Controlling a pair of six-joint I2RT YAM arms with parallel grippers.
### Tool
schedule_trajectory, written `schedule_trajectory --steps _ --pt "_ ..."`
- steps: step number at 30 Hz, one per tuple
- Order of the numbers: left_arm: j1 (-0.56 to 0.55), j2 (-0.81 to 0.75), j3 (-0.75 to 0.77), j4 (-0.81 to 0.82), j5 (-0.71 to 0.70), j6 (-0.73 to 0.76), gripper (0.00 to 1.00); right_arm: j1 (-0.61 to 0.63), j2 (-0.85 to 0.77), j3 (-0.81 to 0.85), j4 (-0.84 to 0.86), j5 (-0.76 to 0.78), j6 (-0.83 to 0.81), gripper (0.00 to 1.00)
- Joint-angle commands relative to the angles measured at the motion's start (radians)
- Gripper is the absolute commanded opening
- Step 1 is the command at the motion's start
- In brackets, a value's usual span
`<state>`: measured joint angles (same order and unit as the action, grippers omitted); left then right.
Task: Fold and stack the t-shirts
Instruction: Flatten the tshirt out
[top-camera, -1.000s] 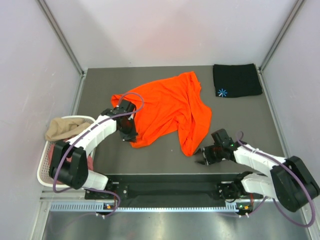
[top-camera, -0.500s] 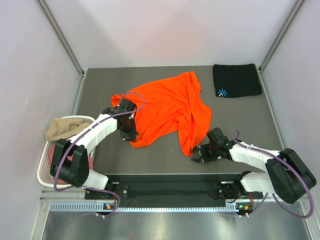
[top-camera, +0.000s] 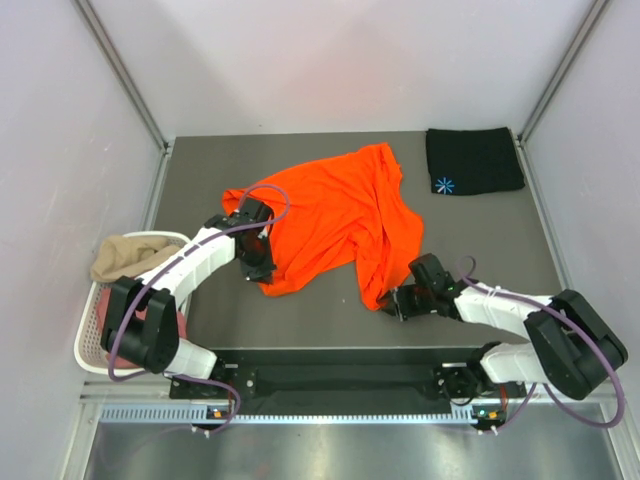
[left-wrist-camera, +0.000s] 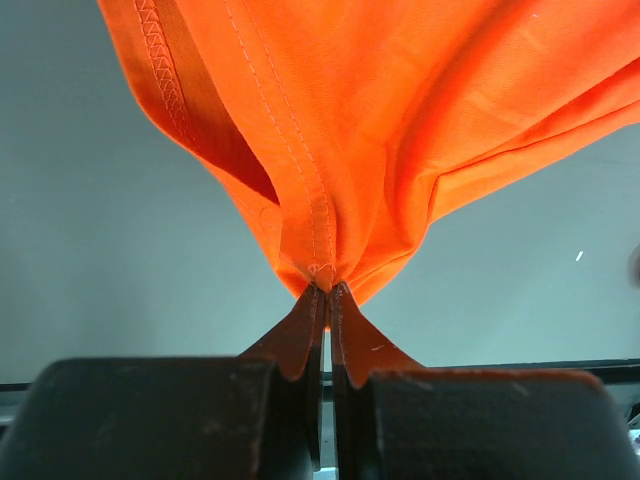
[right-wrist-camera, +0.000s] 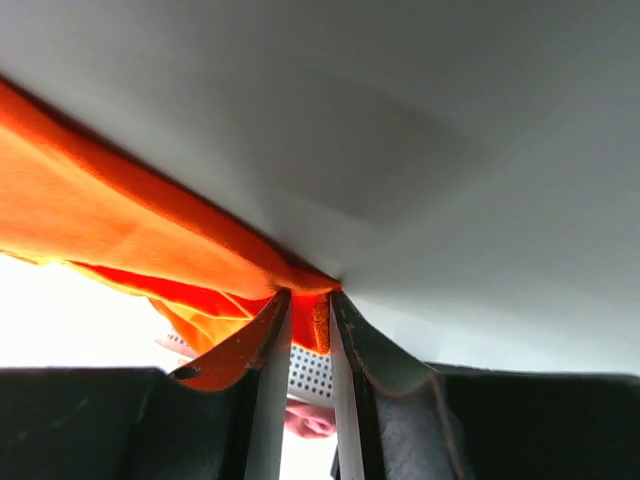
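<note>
**Right gripper (top-camera: 393, 303) has slid left to the orange t-shirt (top-camera: 330, 215)**

On the dark table (top-camera: 300, 325), the one orange t-shirt sprawls at the middle. The right gripper now pinches its near tip. One black t-shirt (top-camera: 473, 160) lies folded at the far right corner. One tan t-shirt (top-camera: 125, 255) tops the basket (top-camera: 88, 345). The left gripper (top-camera: 260, 270) is clamped on the orange hem's near-left corner.
</note>
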<state>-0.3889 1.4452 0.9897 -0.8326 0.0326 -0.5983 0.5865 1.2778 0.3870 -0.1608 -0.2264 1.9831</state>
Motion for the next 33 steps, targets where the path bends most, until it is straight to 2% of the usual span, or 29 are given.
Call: schedule_trajectory --steps 1,5,8,9,12,15,16,18,19,22,27,33 --pt "-0.005 -0.002 0.035 -0.007 -0.007 0.017 0.00 0.018 0.038 -0.026 0.067 -0.019 0.109 0.22" --pt "-0.005 -0.009 0.027 -0.005 -0.019 0.018 0.00 0.016 0.035 -0.039 0.099 -0.004 0.106 0.22" --pt "-0.005 -0.011 0.030 -0.013 -0.023 0.020 0.00 0.006 0.025 -0.050 0.122 0.002 0.051 0.13" --pt "-0.005 -0.017 0.033 -0.014 -0.023 0.022 0.00 -0.002 0.011 -0.048 0.118 0.005 0.030 0.02" --pt "-0.004 -0.025 0.041 -0.022 -0.071 0.023 0.00 -0.028 -0.033 -0.040 0.052 0.013 -0.081 0.00" --pt "-0.004 -0.042 0.047 -0.037 -0.100 0.023 0.00 -0.131 -0.070 0.013 -0.086 0.002 -0.306 0.00" --pt "-0.004 -0.048 0.047 -0.040 -0.105 0.023 0.00 -0.202 -0.081 0.038 -0.130 0.019 -0.452 0.00" --pt "-0.004 -0.060 0.046 -0.048 -0.125 0.019 0.00 -0.299 -0.106 0.134 -0.274 0.057 -0.596 0.00" --pt "-0.004 -0.063 0.046 -0.051 -0.131 0.017 0.00 -0.322 -0.112 0.169 -0.311 0.099 -0.725 0.00" --pt "-0.002 -0.071 0.047 -0.065 -0.149 0.009 0.00 -0.396 -0.123 0.303 -0.433 0.168 -0.948 0.00" --pt "-0.002 -0.086 0.046 -0.080 -0.169 -0.017 0.00 -0.474 -0.118 0.479 -0.529 0.220 -1.222 0.00" --pt "-0.001 -0.118 0.046 -0.105 -0.215 -0.058 0.00 -0.517 -0.083 0.651 -0.582 0.254 -1.446 0.00"
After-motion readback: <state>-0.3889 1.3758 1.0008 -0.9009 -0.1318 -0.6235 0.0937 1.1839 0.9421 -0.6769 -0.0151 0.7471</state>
